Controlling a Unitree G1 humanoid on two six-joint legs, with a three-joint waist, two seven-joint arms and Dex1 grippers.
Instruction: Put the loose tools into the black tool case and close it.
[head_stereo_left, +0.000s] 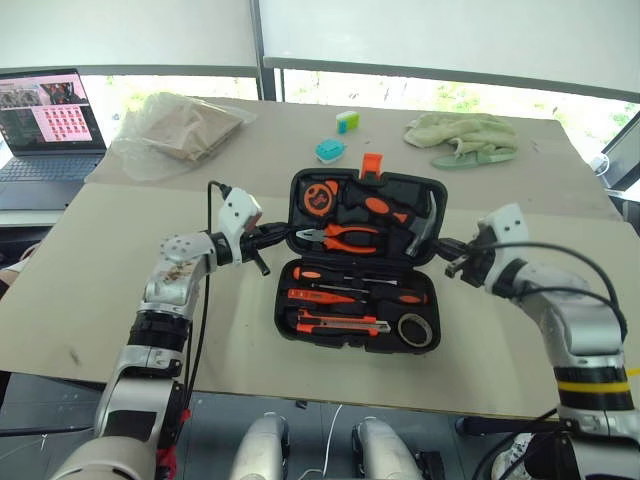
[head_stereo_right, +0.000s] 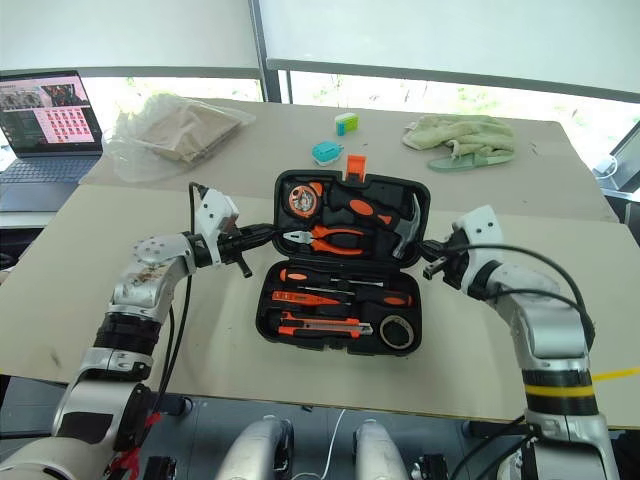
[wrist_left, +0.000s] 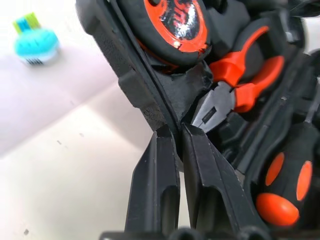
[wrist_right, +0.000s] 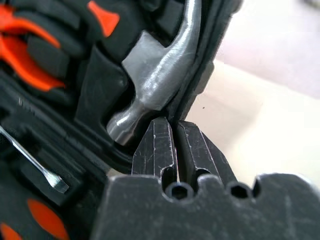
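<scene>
The beige table (head_stereo_left: 120, 260) bears the open black tool case (head_stereo_left: 361, 262) and perhaps a bag (head_stereo_left: 180, 128).

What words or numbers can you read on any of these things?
None can be read.
Tape measure: a dark mark on its orange face, too blurred to read.
Laptop screen: small pictures, too small to read.
Tool case: no lettering visible.

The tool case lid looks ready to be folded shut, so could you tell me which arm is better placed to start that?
Neither clearly: left gripper and right gripper are each shut on an opposite side edge of the tool case lid.
</scene>
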